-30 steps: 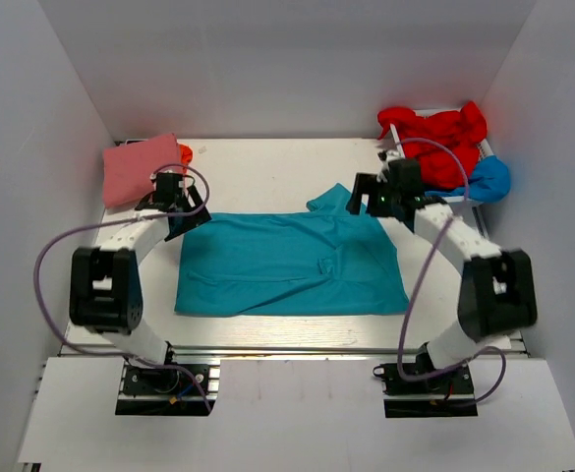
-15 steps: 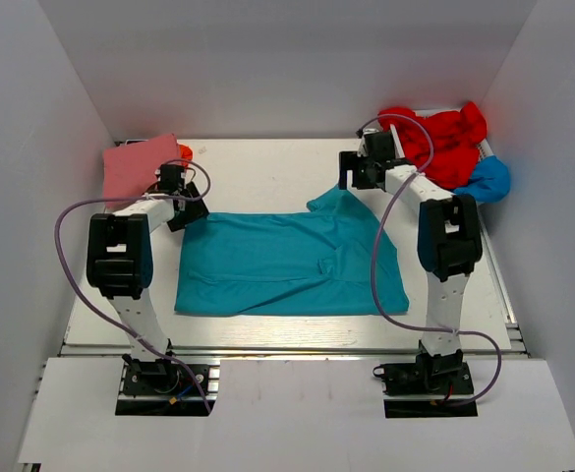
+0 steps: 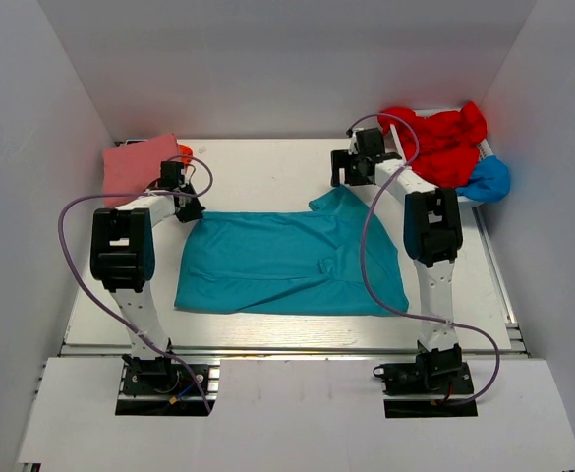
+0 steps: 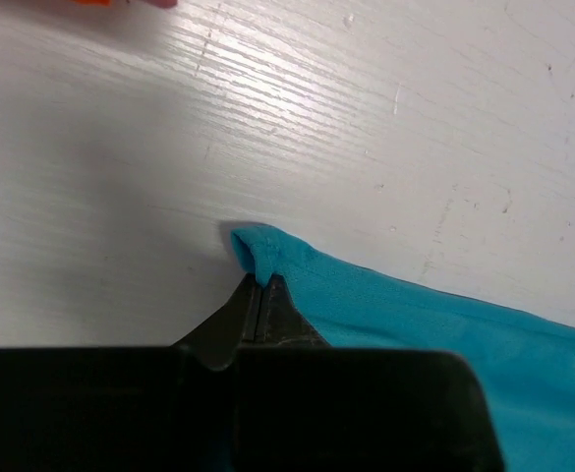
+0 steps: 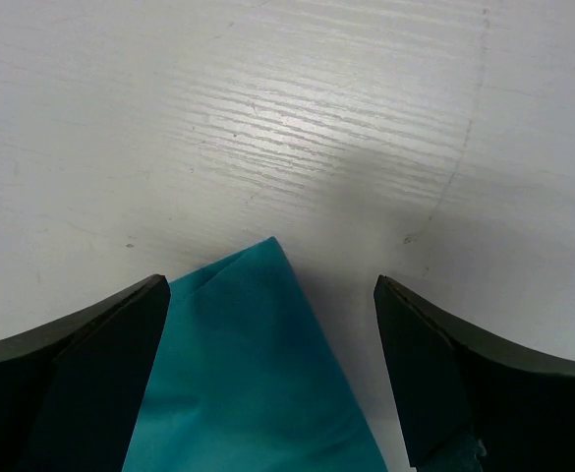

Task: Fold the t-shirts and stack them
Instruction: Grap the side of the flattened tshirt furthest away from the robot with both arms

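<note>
The teal t-shirt (image 3: 287, 261) lies spread flat in the middle of the table, one sleeve poking out at its far right. My left gripper (image 3: 186, 207) is at the shirt's far left corner. In the left wrist view that gripper (image 4: 260, 283) is shut on the small puckered tip of teal cloth (image 4: 258, 241). My right gripper (image 3: 343, 177) hovers over the far right sleeve. It is open in the right wrist view (image 5: 270, 282), with the teal sleeve tip (image 5: 253, 334) between its wide-apart fingers (image 5: 120, 339) and not pinched.
A folded pink t-shirt (image 3: 140, 169) lies at the far left with an orange one (image 3: 185, 152) peeking from beneath it. Red t-shirts (image 3: 439, 136) and a bright blue one (image 3: 488, 179) are heaped in a white tray (image 3: 486, 147) at the far right. Grey walls enclose the table.
The left gripper has closed on the teal shirt's far left corner. The right arm has stretched farther back, bringing its open gripper over the sleeve tip.
</note>
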`<state>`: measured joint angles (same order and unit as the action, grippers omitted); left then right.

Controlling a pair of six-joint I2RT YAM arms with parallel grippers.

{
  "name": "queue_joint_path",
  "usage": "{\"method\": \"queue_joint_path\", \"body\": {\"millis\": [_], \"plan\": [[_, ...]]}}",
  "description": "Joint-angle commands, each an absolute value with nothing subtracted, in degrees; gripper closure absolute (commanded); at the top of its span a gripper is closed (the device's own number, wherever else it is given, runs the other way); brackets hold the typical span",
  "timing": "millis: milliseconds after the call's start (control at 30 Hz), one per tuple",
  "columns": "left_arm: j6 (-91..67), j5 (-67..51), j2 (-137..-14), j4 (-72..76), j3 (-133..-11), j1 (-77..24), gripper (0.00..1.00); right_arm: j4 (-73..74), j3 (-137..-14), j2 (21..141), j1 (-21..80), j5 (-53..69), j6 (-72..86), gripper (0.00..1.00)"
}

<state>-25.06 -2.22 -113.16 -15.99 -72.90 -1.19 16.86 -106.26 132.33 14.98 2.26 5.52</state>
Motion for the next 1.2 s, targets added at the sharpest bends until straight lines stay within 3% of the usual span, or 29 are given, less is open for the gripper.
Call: {"method": "queue_joint_path", "body": {"millis": [0,100,200,333,367,467,633,800,1000,1167], "plan": [[-24.61,-3.87,-112.68,-15.21,-72.86,-1.05,1.00,19.24,-109.68,134.73,14.85,3.69,4.48,0.10],[-24.61,-3.87,-111.27,-14.59,-71.37,-1.05,1.00,20.30,-110.30,136.14,15.12,4.04,4.13,0.14],[-24.61,-3.87,-109.61,-13.97,-70.84,-1.05,1.00,21.00,-110.57,136.84,15.12,2.91,3.78,0.26],[-24.61,-3.87,-107.32,-14.59,-70.32,-1.05,1.00,20.83,-110.22,137.72,15.29,4.31,3.08,0.54],[-24.61,-3.35,-107.31,-14.59,-70.31,-1.05,1.00,21.00,-109.87,137.55,15.38,4.22,3.34,0.77],[-24.61,-3.34,-105.64,-14.59,-69.79,-1.05,1.00,20.66,-108.90,136.94,15.73,4.57,2.90,1.00],[-24.08,-3.86,-104.60,-14.59,-69.78,-1.05,1.00,16.45,-104.25,132.28,16.00,5.97,1.15,1.00],[-23.56,-4.39,-102.22,-15.29,-69.79,-1.05,1.00,10.12,-95.03,119.81,17.22,9.67,-3.34,1.00],[-23.55,-4.39,-95.12,-15.29,-63.65,-1.05,1.00,1.06,-70.08,101.53,17.66,5.80,-2.20,1.00],[-23.55,-4.92,-89.74,-15.29,-58.89,-1.05,1.00,-1.49,-57.17,88.96,17.75,4.31,1.30,1.00]]}}
